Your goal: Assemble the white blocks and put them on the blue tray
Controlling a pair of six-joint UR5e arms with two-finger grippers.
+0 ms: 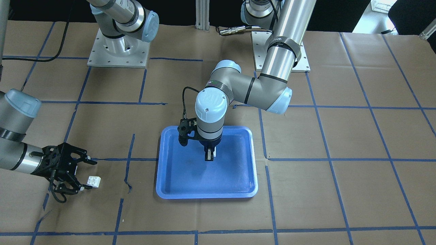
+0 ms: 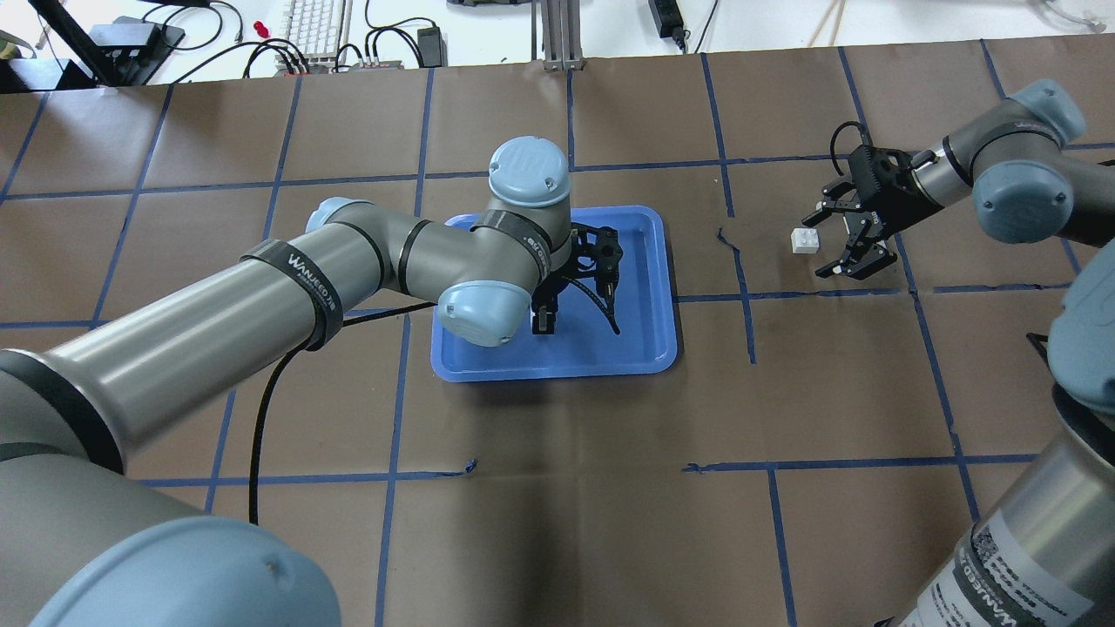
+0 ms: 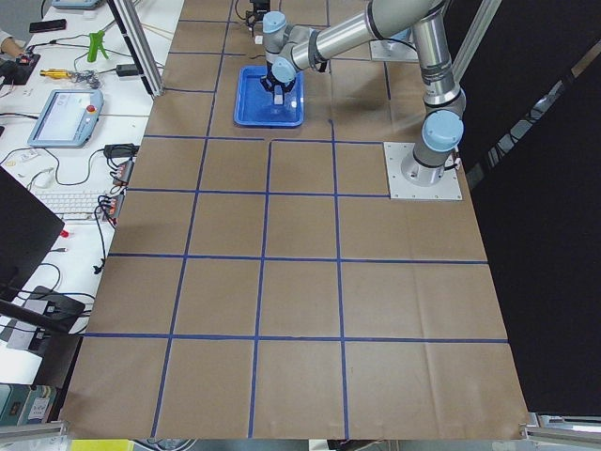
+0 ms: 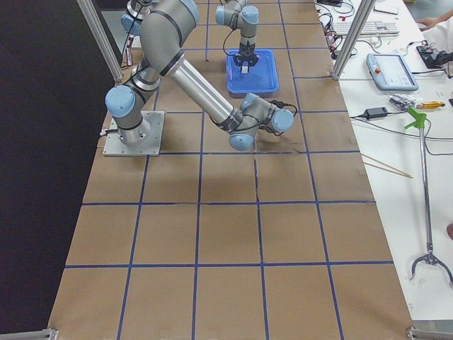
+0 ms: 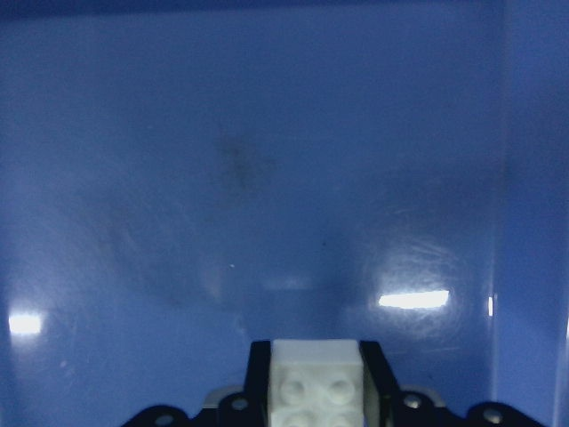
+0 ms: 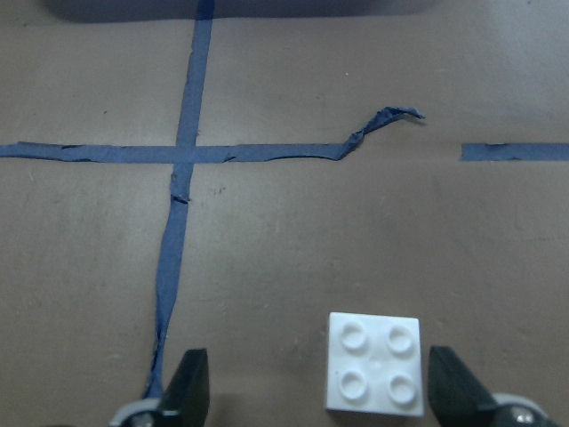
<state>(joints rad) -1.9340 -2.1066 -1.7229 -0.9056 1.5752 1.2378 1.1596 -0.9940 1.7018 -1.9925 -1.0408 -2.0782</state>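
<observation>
My left gripper (image 1: pixel 209 155) points down over the middle of the blue tray (image 1: pixel 177 183) and is shut on one white block (image 5: pixel 316 384), held low above the tray floor (image 5: pixel 267 178). I cannot tell whether the block touches the floor. The other white block (image 1: pixel 94 181) lies studs up on the brown paper, well off to the tray's side. My right gripper (image 1: pixel 88 175) is open and lies low with this block (image 6: pixel 374 363) between its fingers, nearer one finger (image 6: pixel 452 387) than the other. The overhead view shows the same block (image 2: pixel 805 240) and gripper (image 2: pixel 821 246).
Blue tape lines cross the brown paper, with a torn, lifted strip (image 6: pixel 387 120) just ahead of the right gripper. Two metal base plates (image 1: pixel 117 51) stand at the robot's side of the table. Benches with a keyboard and tools (image 3: pixel 75 202) run along the far edge.
</observation>
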